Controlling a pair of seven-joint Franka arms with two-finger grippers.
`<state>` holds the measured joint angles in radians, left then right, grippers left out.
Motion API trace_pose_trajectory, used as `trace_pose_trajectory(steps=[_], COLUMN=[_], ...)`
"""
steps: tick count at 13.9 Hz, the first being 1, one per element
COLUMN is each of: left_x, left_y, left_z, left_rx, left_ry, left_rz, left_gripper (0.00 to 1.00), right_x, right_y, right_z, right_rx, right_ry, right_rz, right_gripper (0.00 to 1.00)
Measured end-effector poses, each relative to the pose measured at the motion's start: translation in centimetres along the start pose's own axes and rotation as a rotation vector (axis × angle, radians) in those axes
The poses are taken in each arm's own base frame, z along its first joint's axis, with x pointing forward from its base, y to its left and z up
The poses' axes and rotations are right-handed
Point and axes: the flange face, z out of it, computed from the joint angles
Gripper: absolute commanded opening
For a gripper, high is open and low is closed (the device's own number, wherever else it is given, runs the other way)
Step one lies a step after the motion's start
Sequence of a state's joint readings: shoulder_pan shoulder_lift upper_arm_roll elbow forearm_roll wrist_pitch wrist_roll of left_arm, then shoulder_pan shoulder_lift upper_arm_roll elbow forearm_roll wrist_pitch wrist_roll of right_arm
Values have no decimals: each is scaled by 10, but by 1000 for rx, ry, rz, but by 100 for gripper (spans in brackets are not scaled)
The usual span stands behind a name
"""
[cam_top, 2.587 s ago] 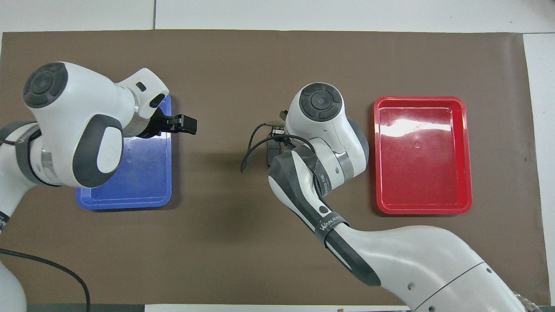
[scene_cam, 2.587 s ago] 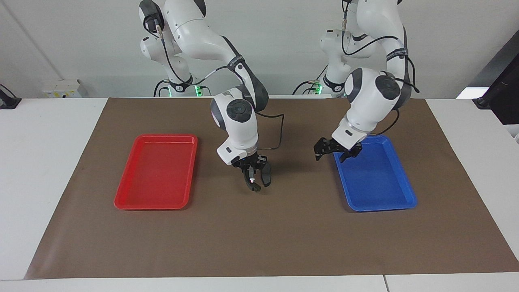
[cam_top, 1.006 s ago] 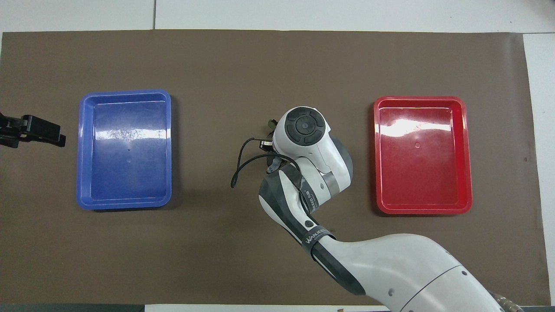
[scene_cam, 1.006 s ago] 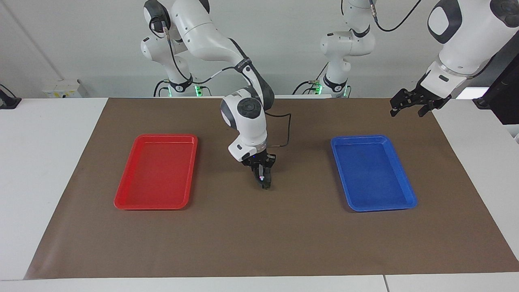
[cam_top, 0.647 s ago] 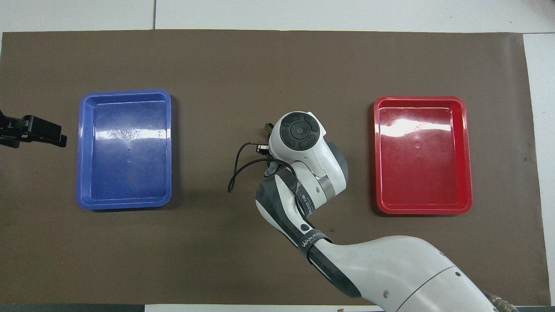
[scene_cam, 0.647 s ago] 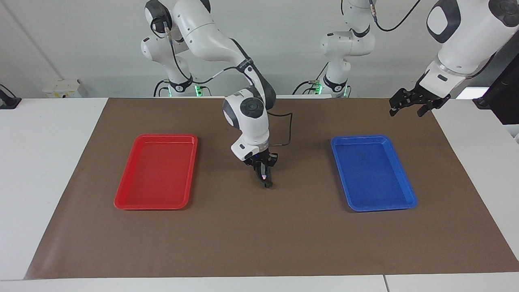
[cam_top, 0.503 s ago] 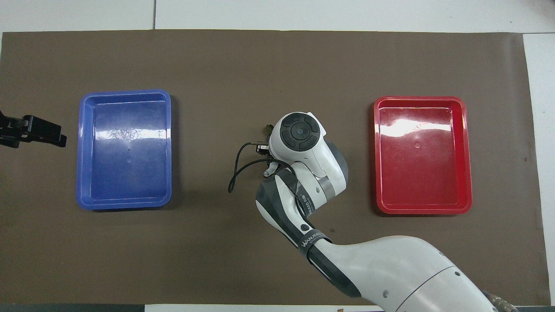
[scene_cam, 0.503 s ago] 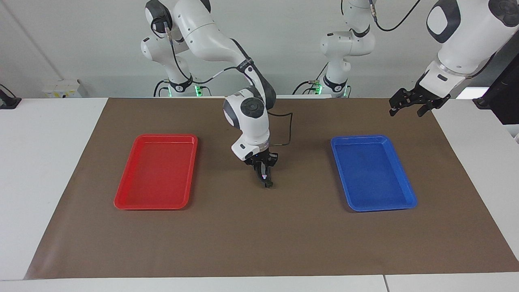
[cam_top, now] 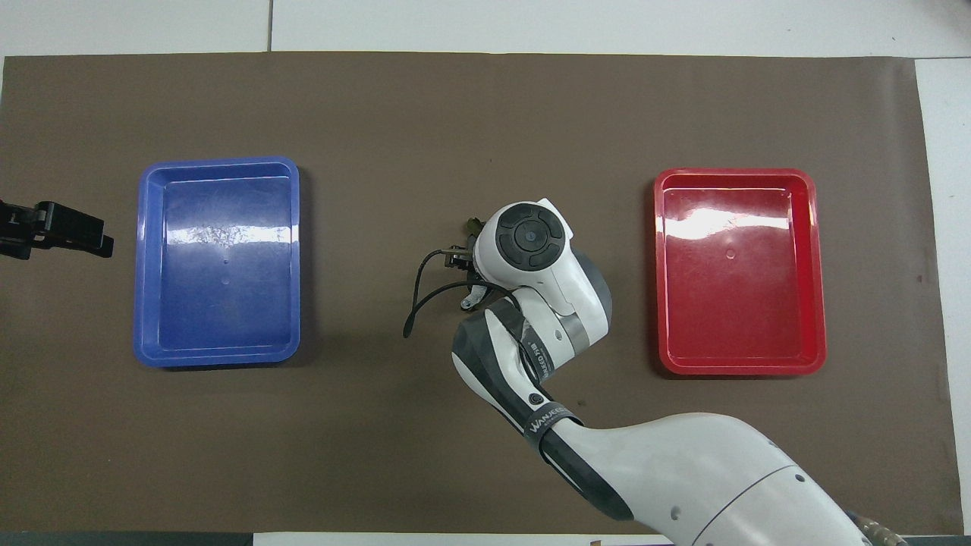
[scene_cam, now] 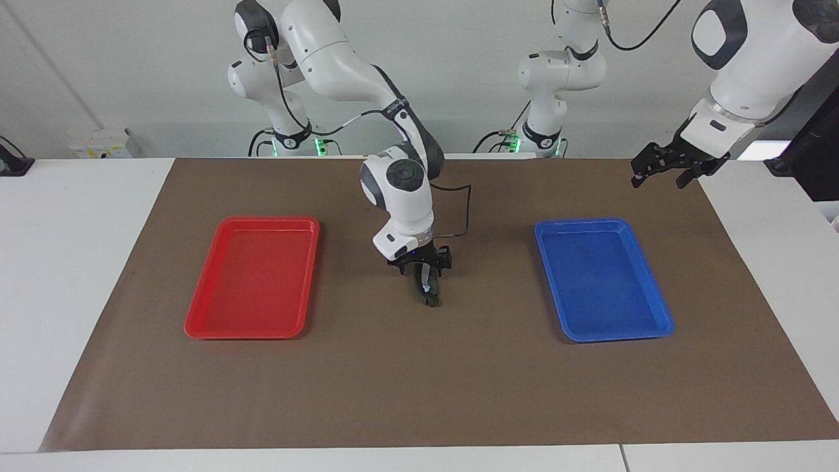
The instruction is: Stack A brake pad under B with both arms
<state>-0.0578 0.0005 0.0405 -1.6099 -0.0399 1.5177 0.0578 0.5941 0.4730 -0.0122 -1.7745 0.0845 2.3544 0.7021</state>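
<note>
My right gripper (scene_cam: 427, 294) points down at the middle of the brown mat, between the two trays. It is open over a dark brake piece (scene_cam: 432, 302) that touches the mat. I cannot tell whether that is the short A brake pad, the long B, or both stacked. In the overhead view the right wrist covers it, and only its dark tip (cam_top: 473, 224) and pale lower end show. My left gripper (scene_cam: 661, 172) is open and empty. It waits, raised over the mat's edge at the left arm's end, and also shows in the overhead view (cam_top: 89, 232).
An empty red tray (scene_cam: 252, 333) lies toward the right arm's end and shows from overhead (cam_top: 740, 175). An empty blue tray (scene_cam: 616, 336) lies toward the left arm's end and shows from overhead (cam_top: 220, 163). A black cable (cam_top: 416, 303) hangs by the right wrist.
The left arm has pulled away from the blue tray and risen to the table's end. The right gripper's fingers opened low on the mat, and it has only shifted slightly since.
</note>
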Motion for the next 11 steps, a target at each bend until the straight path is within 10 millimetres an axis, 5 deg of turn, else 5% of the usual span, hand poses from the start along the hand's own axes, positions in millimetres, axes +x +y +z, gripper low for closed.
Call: trace_pose_trajectory(steps=[2,6,11], left_x=[0,0,0], left_y=[0,0,0], left_z=[0,0,0], left_rx=[0,0,0], left_ry=[0,0,0], left_rz=[0,0,0], left_gripper=[99,99,99], right_x=[27,82,75], right_y=[23,129,254], right_z=[-36,-144,-267], right_rx=[6,-68,-111], right_ry=[42,57,-19], right_rz=[41,50,16], right_gripper=[100,100,100])
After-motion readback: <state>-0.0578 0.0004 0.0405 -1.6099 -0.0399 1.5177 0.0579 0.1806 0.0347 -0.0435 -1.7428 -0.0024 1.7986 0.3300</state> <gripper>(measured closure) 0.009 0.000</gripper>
